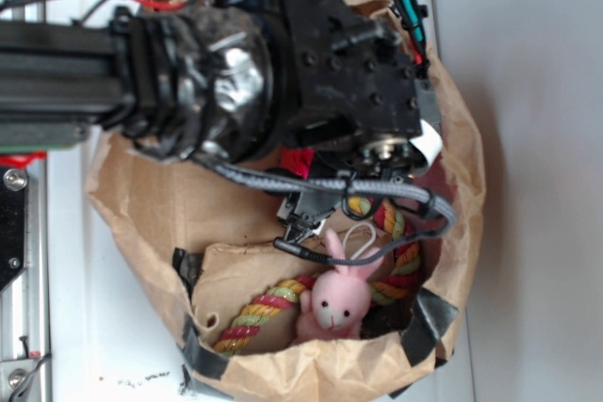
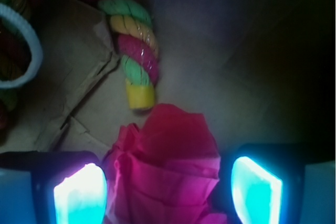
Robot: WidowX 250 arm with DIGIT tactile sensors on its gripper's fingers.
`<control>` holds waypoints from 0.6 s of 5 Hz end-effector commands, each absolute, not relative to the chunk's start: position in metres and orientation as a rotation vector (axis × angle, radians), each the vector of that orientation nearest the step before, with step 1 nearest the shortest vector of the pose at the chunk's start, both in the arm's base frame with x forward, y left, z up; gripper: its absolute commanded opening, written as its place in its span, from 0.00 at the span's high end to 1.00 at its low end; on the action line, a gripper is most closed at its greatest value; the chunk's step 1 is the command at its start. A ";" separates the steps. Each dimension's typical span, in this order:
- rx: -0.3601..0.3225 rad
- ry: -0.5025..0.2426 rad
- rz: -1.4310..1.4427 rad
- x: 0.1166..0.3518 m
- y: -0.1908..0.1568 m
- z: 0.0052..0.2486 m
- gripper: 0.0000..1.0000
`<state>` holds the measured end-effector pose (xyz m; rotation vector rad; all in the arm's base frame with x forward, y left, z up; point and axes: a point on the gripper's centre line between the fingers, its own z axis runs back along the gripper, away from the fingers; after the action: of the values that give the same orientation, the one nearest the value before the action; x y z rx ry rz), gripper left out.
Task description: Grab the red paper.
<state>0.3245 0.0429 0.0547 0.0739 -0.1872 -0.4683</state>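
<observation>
The red paper [image 2: 168, 156] is a crumpled, creased wad lying on the brown bag's floor. In the wrist view it fills the space between my gripper's [image 2: 167, 167] two glowing fingers. The left pad [image 2: 79, 195] is against the paper's edge, while a thin dark gap shows beside the right pad [image 2: 254, 187]. The jaws stand wide apart around the wad. In the exterior view my gripper [image 1: 303, 221] reaches down into the bag, and only a sliver of the red paper [image 1: 300, 161] shows under the arm.
The brown paper bag [image 1: 160, 204] surrounds everything, its walls close on all sides. A red-yellow-green braided rope [image 2: 134, 40] ends just beyond the paper. A pink bunny toy [image 1: 337, 300] with a white loop [image 2: 31, 51] lies by the rope [image 1: 259, 313].
</observation>
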 end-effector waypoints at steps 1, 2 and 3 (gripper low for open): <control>0.100 -0.221 -0.433 0.344 0.067 0.064 1.00; 0.097 -0.221 -0.434 0.339 0.055 0.065 1.00; 0.092 -0.224 -0.440 0.341 0.055 0.066 1.00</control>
<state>0.3341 0.0527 0.0482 0.0659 -0.1835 -0.4360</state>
